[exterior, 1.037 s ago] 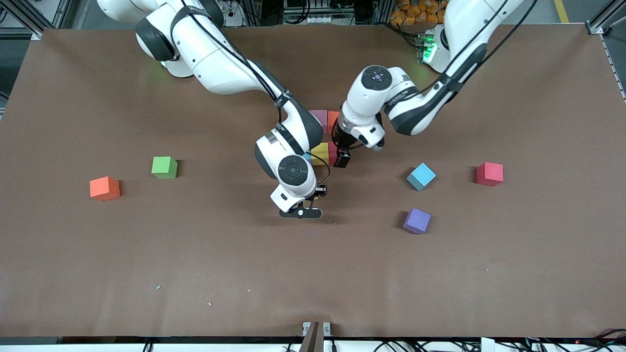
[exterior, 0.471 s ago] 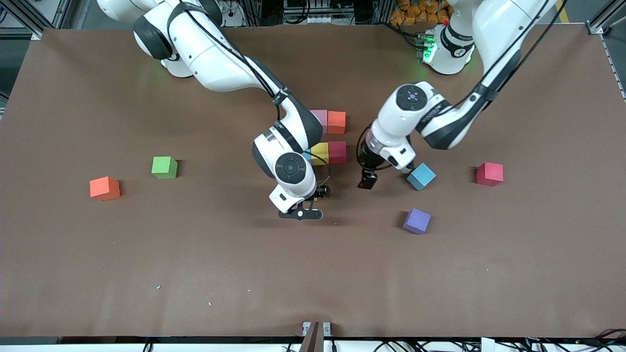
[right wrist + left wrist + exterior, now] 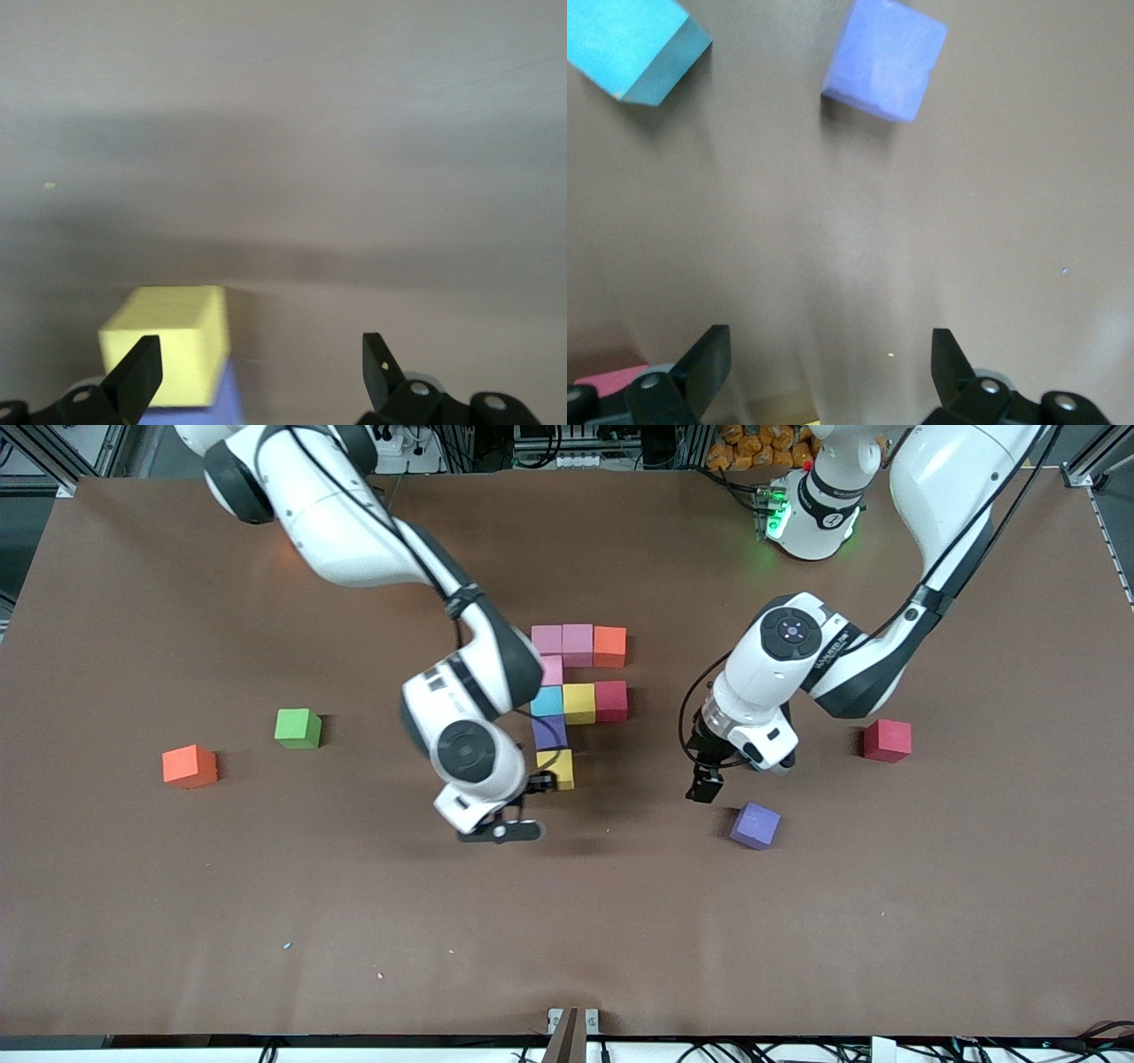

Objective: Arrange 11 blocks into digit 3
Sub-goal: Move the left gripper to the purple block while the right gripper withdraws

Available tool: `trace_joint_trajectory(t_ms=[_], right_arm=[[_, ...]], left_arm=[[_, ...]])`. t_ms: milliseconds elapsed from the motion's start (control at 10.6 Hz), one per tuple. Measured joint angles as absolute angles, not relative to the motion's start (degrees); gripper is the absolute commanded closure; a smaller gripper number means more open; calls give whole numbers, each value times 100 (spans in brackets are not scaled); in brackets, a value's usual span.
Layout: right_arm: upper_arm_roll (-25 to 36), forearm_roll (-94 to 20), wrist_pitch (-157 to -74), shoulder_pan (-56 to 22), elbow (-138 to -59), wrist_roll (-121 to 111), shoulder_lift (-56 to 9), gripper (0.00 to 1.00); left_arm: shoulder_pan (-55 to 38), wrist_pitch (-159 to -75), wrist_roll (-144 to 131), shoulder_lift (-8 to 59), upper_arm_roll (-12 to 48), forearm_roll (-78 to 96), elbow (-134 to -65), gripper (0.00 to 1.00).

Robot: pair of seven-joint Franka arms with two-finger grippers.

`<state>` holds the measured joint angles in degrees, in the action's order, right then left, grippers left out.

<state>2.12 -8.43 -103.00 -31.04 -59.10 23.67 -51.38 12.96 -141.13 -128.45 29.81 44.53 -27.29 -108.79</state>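
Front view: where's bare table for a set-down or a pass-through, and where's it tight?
Free: the wide strip of table nearer the camera than the purple cube, and the stretch between the green cube and the right gripper. Tight: around the block figure, and where the left gripper hangs beside the purple cube.

Bright even overhead light; soft shadows beside cubes; both wrist views mostly clear; front view sharp.

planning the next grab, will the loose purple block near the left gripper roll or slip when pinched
Probably not: the purple block is a flat-faced cube resting flat on the table, so rolling seems unlikely. Its matte, foam-looking surface should grip well and likely feels light.
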Motion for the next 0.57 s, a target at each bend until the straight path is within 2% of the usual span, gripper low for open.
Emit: trace_joint_trajectory(t_ms=[283, 566], right_arm=[[229, -629, -9719, -2497, -5905, 1596, -4916, 0], [245, -441, -9279, -1895, -5903, 716, -4706, 0]], left_arm=[[1401, -13896, -12690, 3082, 4369, -2729, -10484, 0], [1451, -13114, -12100, 3555, 4256, -2729, -9580, 0]])
